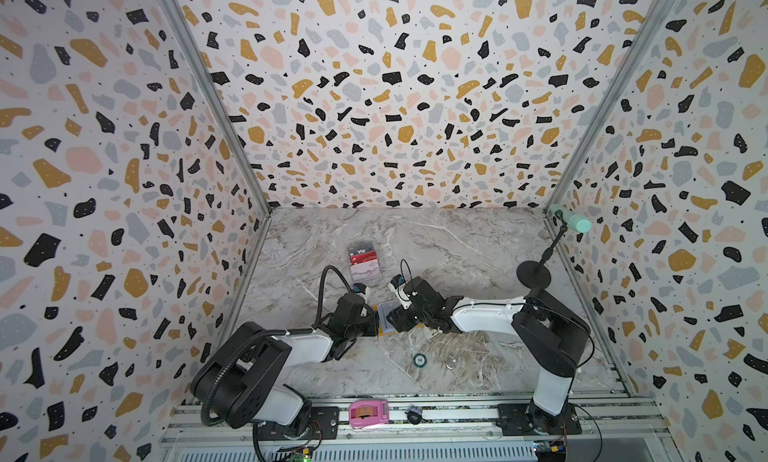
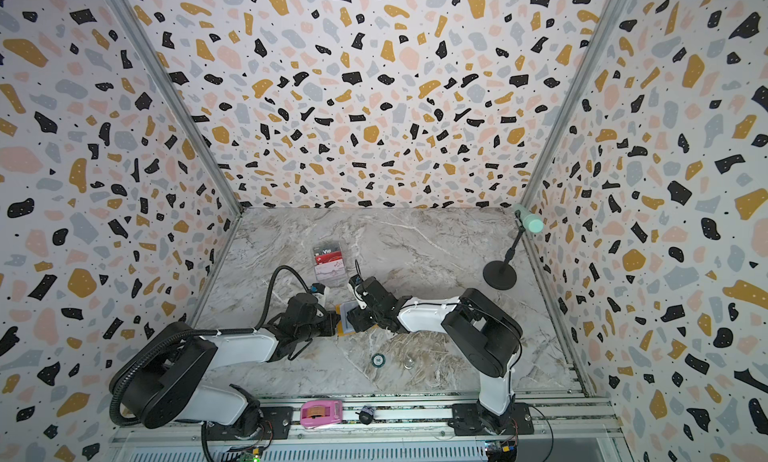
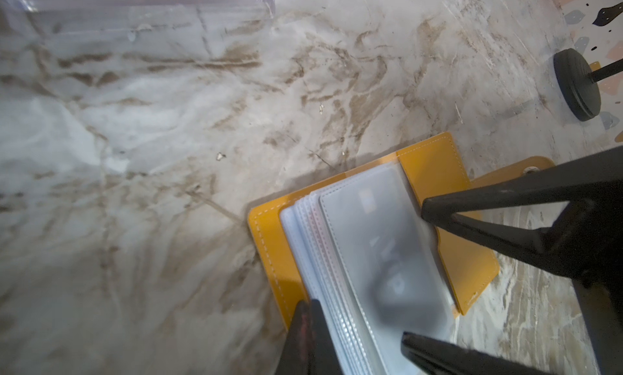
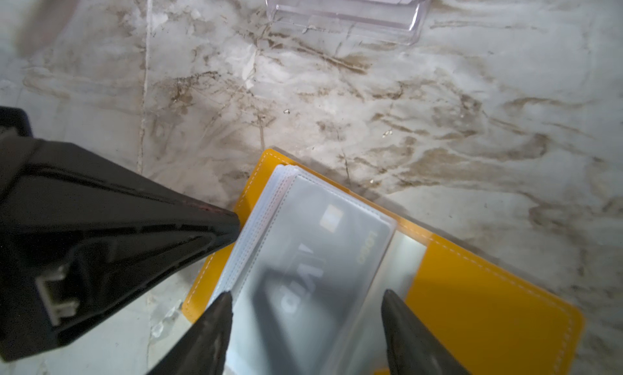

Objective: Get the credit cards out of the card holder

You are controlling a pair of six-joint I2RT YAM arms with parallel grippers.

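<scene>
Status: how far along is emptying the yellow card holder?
Done: three cards sit in the clear stand. In hand: card holder lies open, left pincer shut at its sleeve edge, right pincer open astride the top sleeve. Left: a dark card inside that sleeve; deeper sleeves unseen.

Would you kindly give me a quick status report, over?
Left gripper shut at holder edge. Right gripper open, straddling sleeved card. Nothing in the way.

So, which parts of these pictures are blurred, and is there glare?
Left wrist view: the clear sleeves near the lens are blurred, the marble table beyond clearer. Right wrist view: the black card blurs towards the lens; glare beside it. In both top views: sharp, walls splayed.
</scene>
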